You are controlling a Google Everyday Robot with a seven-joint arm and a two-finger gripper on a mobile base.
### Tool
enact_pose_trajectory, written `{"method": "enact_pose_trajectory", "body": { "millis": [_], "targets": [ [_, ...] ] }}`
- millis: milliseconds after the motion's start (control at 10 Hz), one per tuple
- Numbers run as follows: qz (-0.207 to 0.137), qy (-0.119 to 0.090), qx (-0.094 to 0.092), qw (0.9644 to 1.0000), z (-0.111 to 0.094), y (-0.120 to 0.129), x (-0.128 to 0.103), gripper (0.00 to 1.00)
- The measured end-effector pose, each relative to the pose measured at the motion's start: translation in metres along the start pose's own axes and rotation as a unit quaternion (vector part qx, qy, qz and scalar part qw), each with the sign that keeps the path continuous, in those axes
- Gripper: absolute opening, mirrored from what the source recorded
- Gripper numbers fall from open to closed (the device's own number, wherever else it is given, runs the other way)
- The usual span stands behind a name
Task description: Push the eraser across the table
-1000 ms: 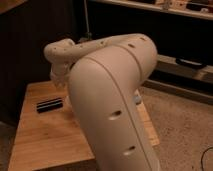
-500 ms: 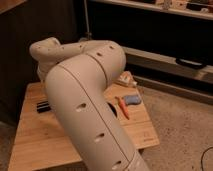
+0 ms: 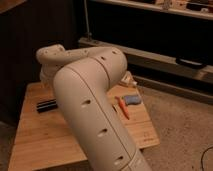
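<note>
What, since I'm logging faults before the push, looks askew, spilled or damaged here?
Nothing stands out. The eraser lies flat on the table, the blue-handled tool lies flat toward its right side, and nothing is spilled. The gripper is not in view; the arm fills the foreground.

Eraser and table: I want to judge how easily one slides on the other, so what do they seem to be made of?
The eraser looks black with pale streaks along it, likely rubber or plastic. The table looks like light wood, with plank seams showing and a smooth finish. The claw is out of sight behind the arm.
</note>
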Motion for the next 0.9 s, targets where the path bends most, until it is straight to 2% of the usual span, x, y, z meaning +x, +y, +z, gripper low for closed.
{"method": "enact_pose_trajectory", "body": {
  "millis": [200,600,900],
  "targets": [
    [-0.001,0.0,0.003,1.0,0.007,-0.002,0.001,0.0],
    [0.008,-0.012,0.023,0.9996,0.042,0.003,-0.002,0.0],
    [0.003,-0.021,0.03,0.9993,0.053,-0.002,-0.002,0.0]
  ]
}}
